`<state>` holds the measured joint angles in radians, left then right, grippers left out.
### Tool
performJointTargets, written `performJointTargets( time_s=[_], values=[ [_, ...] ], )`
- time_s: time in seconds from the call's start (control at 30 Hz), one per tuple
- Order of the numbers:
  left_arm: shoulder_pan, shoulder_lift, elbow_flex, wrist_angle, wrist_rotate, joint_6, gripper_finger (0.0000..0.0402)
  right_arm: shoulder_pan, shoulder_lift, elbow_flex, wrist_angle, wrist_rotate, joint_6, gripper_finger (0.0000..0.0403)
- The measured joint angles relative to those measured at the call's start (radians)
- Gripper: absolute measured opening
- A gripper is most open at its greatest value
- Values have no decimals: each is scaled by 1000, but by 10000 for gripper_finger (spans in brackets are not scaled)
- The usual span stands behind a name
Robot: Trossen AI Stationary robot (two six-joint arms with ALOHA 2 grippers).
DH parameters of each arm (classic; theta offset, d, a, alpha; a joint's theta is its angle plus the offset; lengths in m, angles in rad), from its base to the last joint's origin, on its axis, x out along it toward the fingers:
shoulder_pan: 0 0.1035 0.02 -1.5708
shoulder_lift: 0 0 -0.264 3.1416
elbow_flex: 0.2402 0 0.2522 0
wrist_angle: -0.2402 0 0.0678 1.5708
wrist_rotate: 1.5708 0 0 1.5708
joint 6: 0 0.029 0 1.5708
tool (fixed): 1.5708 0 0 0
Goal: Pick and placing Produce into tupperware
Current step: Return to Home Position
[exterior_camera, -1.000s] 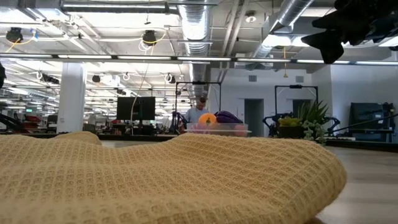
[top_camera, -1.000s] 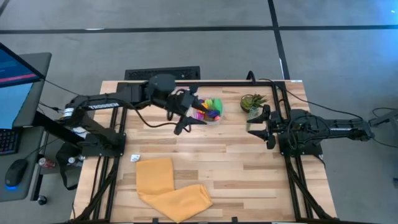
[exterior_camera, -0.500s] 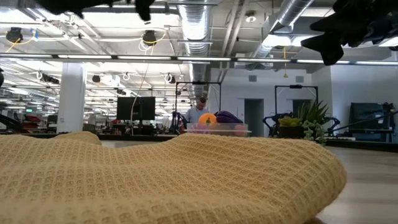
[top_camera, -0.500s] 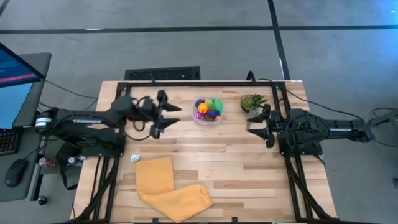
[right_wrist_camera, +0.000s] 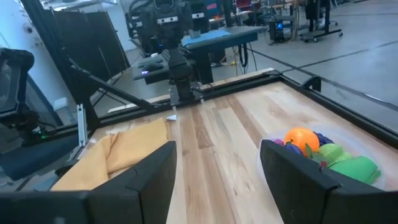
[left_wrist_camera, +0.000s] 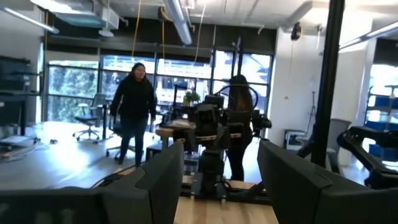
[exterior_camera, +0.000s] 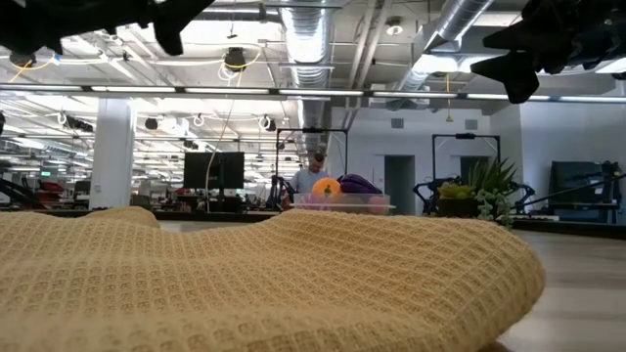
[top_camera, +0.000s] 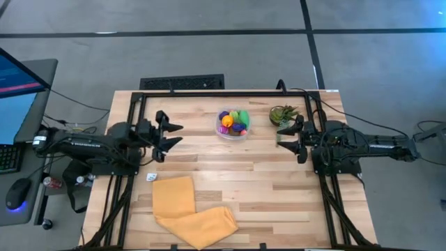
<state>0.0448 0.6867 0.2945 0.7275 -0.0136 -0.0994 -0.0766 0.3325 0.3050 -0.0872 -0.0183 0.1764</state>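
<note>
The table (top_camera: pixel 230 174) in the high view is lit evenly from above, and only short, soft shadows are cast beside the yellow cloth (top_camera: pixel 191 209). In the low view, glare is thrown by the ceiling strip lights (exterior_camera: pixel 293 93) across the upper half, and the right arm (exterior_camera: pixel 558 39) at upper right is reduced to a black silhouette. In the left wrist view, the windows (left_wrist_camera: pixel 74 84) at left are washed out, and a person (left_wrist_camera: pixel 134 106) is left dark against them.

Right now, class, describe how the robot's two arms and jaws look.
The left arm and right arm are matte black: slim links, bulky joints, pale lettering along one link, black cables trailing at their bases. Each ends in two dark, blocky jaws.
</note>
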Motion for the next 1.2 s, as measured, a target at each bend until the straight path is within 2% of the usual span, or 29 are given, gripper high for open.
performJointTargets(
  time_s=[0.37,0.67,0.8,1.03,1.2],
  values=[
    [-14,-68,-198,212,5,-37,195,0,0,0,6,0,7,256],
    [-14,-68,-255,292,6,-40,195,0,0,0,6,0,25,256],
    [-30,-70,-284,396,7,-19,195,0,0,0,6,0,28,256],
    [-46,-178,-284,362,9,46,195,3,0,0,-16,0,36,256],
    [-47,-296,-285,246,5,49,195,4,0,0,-26,0,36,256]
  ],
)
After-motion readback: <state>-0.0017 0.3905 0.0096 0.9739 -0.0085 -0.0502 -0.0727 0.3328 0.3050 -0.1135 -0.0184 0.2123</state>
